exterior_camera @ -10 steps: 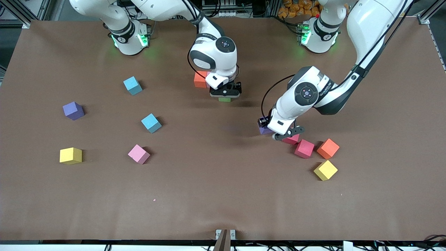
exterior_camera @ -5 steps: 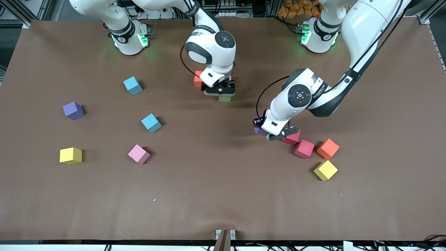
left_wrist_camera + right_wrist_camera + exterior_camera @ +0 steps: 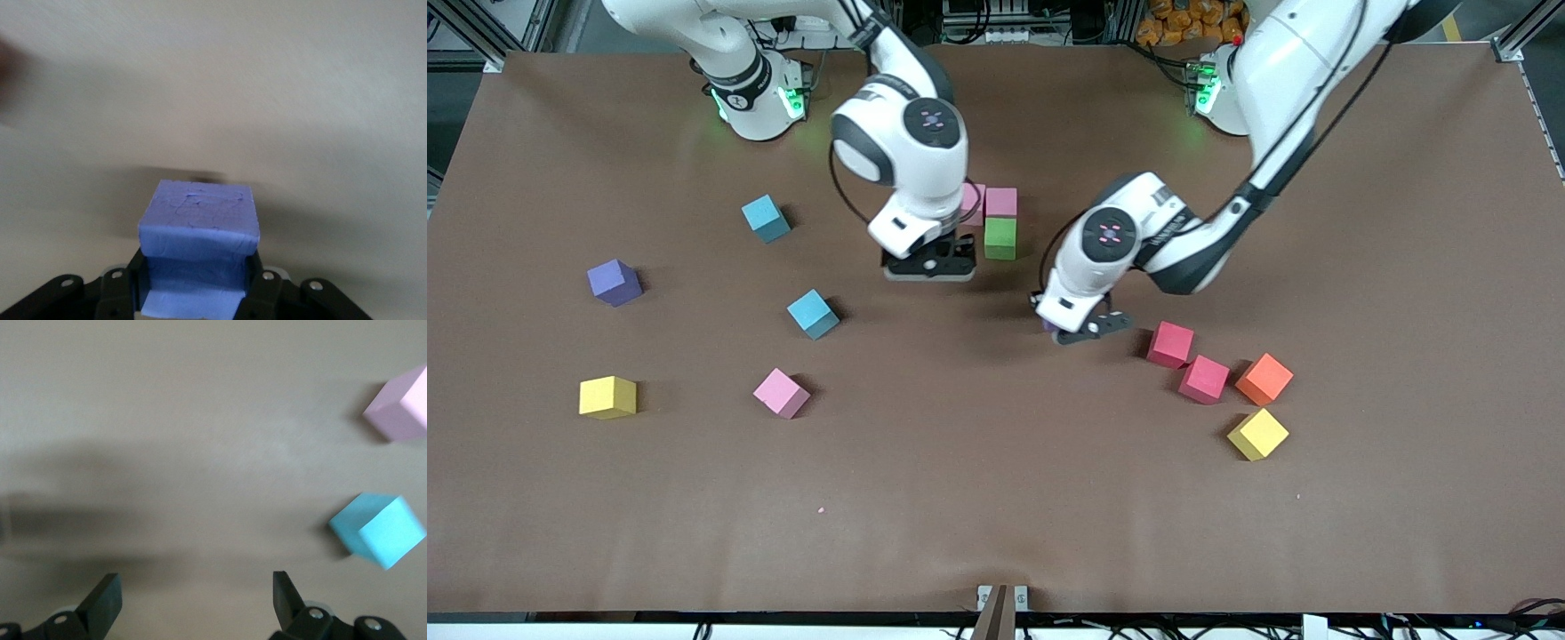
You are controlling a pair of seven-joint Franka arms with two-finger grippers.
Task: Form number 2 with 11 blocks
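A: We start nearest: our left gripper [image 3: 1083, 331] pinches a purple block [image 3: 198, 230] over bare table beside the crimson block [image 3: 1171, 344].

B: And the number 2 [image 3: 996, 219]?

A: Farther up, toward the bases: a green block [image 3: 1000, 238] in front of pink ones. Our right gripper [image 3: 929, 267] hangs beside it, jaws spread, empty.

- A purple block [image 3: 198, 230] sat clamped in the left gripper [image 3: 1083, 331], over bare table.
- A green block [image 3: 1000, 238] lay touching a pink block [image 3: 1000, 202], nearer the front camera than it.
- Two crimson blocks [image 3: 1170, 344], orange [image 3: 1264, 379] and yellow [image 3: 1257, 434] clustered near the left arm's end.
- Two cyan blocks [image 3: 766, 218], another purple [image 3: 614, 282], yellow [image 3: 607, 396] and pink [image 3: 781, 393] lay scattered toward the right arm's end.
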